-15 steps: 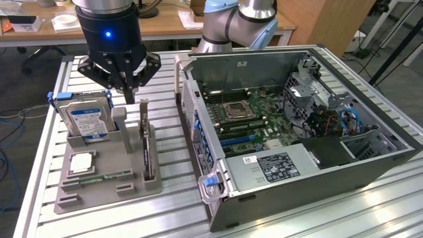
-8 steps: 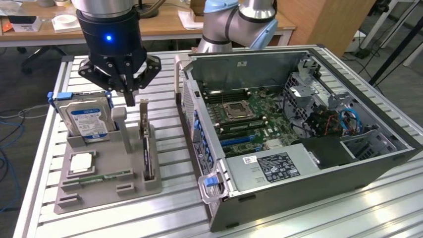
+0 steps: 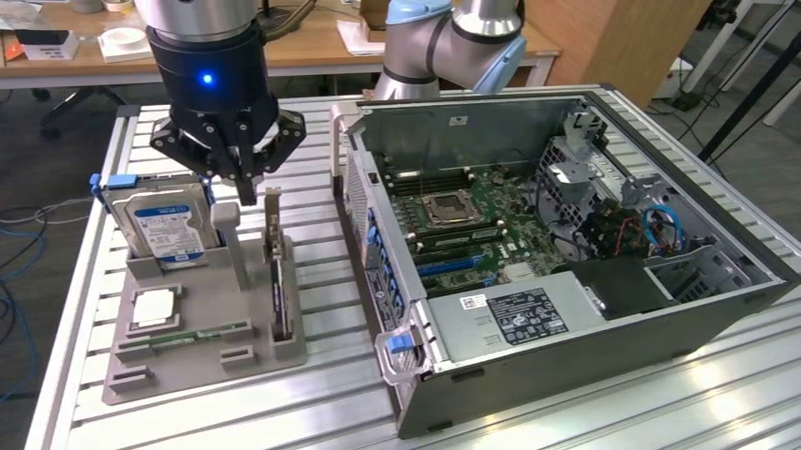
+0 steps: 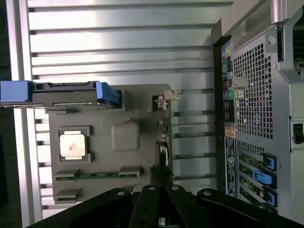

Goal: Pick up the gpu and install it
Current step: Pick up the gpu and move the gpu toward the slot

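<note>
Tray (image 3: 188, 366) held hard drive (image 3: 163, 225), CPU (image 3: 153, 307), RAM stick (image 3: 201, 335), upright gpu (image 3: 278, 281) | motherboard (image 3: 494, 211) in case (image 3: 588, 337) showed in exterior view | claw (image 3: 246, 192) together over tray.

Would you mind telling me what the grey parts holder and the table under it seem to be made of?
Parts holder: likely matte grey plastic; dull, uniform, no glare. Table: apparently brushed aluminium slats; silvery, grooved, reflecting light.
</note>
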You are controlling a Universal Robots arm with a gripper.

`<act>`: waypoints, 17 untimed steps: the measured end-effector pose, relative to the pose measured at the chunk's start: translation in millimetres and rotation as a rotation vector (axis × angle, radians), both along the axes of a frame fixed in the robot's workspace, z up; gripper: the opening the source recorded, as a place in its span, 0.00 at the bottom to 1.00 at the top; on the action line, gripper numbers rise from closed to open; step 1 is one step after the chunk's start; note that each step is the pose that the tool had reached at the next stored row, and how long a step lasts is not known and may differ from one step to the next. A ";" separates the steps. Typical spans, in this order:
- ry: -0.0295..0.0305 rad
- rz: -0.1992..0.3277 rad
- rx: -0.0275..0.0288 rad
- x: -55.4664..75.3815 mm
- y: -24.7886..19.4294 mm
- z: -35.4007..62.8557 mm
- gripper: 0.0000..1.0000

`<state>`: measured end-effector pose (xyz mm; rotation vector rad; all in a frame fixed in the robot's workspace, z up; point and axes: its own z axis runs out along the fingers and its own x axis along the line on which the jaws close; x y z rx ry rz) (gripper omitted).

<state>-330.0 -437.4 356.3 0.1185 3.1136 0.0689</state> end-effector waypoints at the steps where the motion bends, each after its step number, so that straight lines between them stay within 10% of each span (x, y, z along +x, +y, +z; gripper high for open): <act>1: 0.0000 0.000 0.0000 0.0 -0.1 -0.6 0.11; 17: 0.0000 0.000 0.0000 0.0 -1.5 -11.8 0.11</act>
